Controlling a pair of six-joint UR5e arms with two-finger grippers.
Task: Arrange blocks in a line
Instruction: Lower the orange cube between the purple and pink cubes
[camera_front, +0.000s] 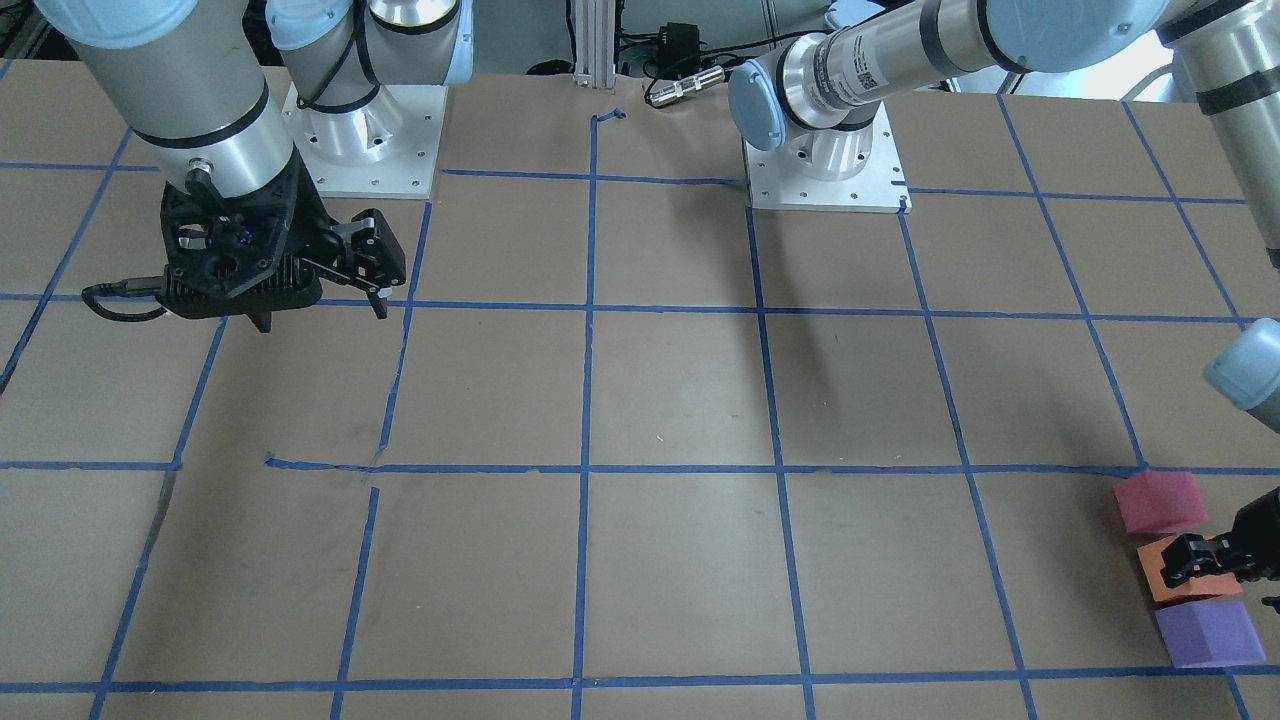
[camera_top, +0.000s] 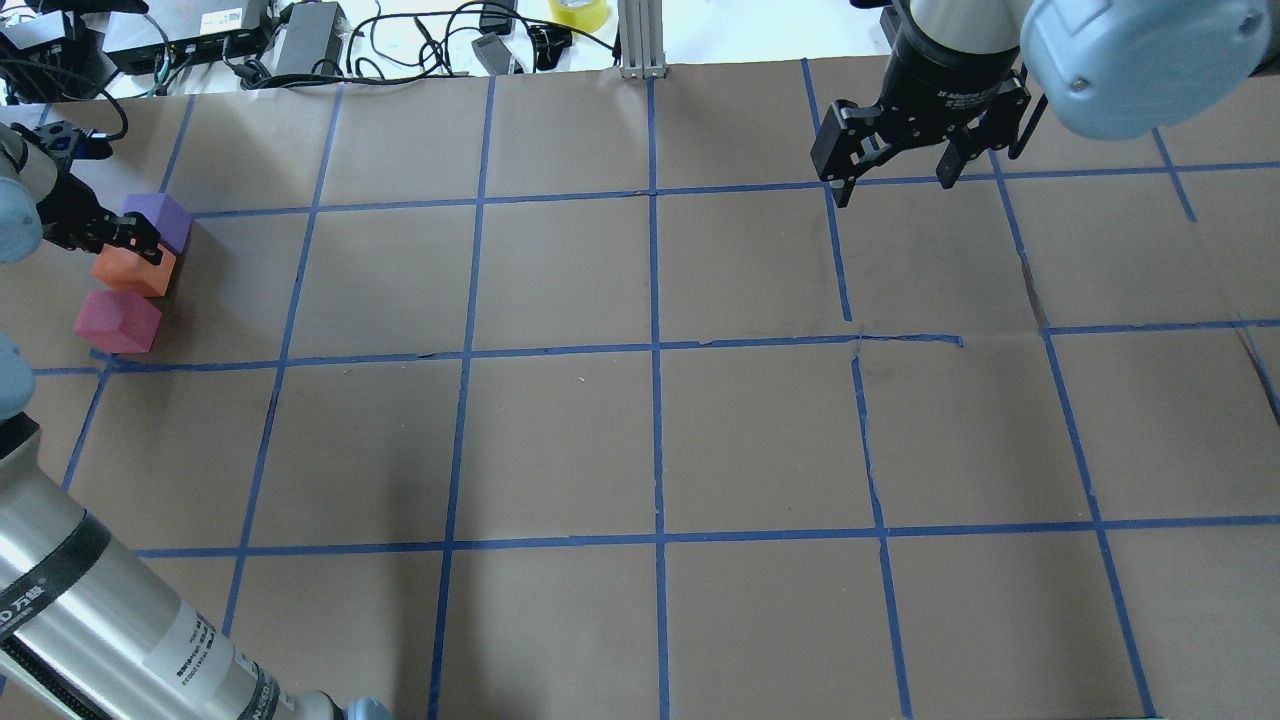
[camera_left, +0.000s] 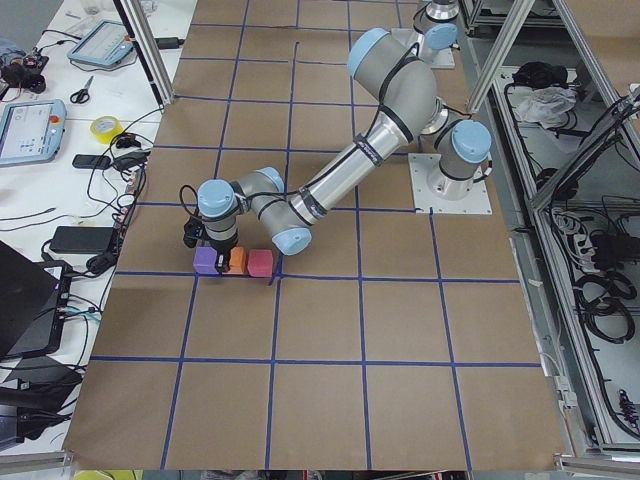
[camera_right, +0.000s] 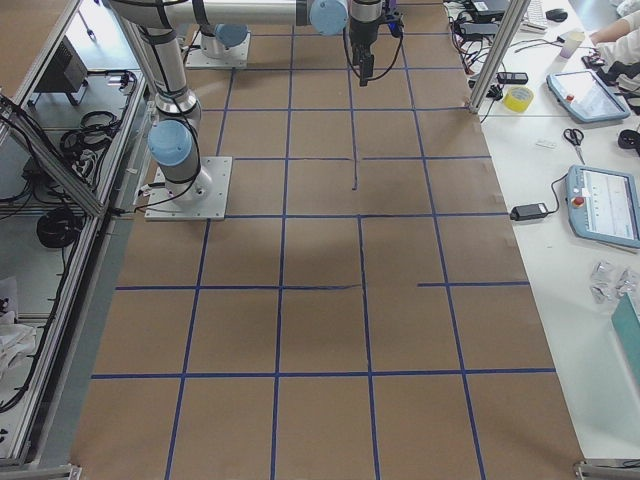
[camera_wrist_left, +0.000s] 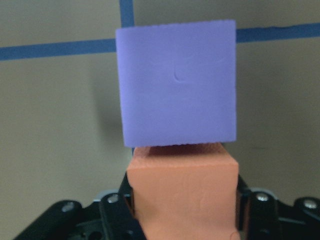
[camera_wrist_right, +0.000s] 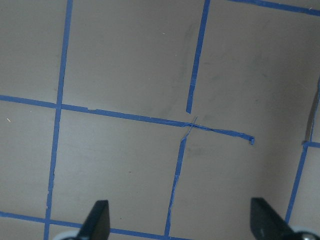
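Three cubes stand in a row at the table's left end: purple (camera_top: 160, 218), orange (camera_top: 128, 272) and red-pink (camera_top: 117, 321), also in the front view as purple (camera_front: 1208, 633), orange (camera_front: 1185, 592) and red-pink (camera_front: 1160, 502). My left gripper (camera_top: 135, 243) is low over the orange cube, a finger on each side, shut on it. In the left wrist view the orange cube (camera_wrist_left: 182, 192) sits between the fingers and touches the purple cube (camera_wrist_left: 177, 82). My right gripper (camera_top: 893, 185) is open and empty, above the table at the far right.
Blue tape lines (camera_top: 655, 350) grid the brown table. Cables, power bricks and a yellow tape roll (camera_top: 578, 12) lie beyond the far edge. The two arm bases (camera_front: 365, 140) (camera_front: 825, 160) stand at the robot's side.
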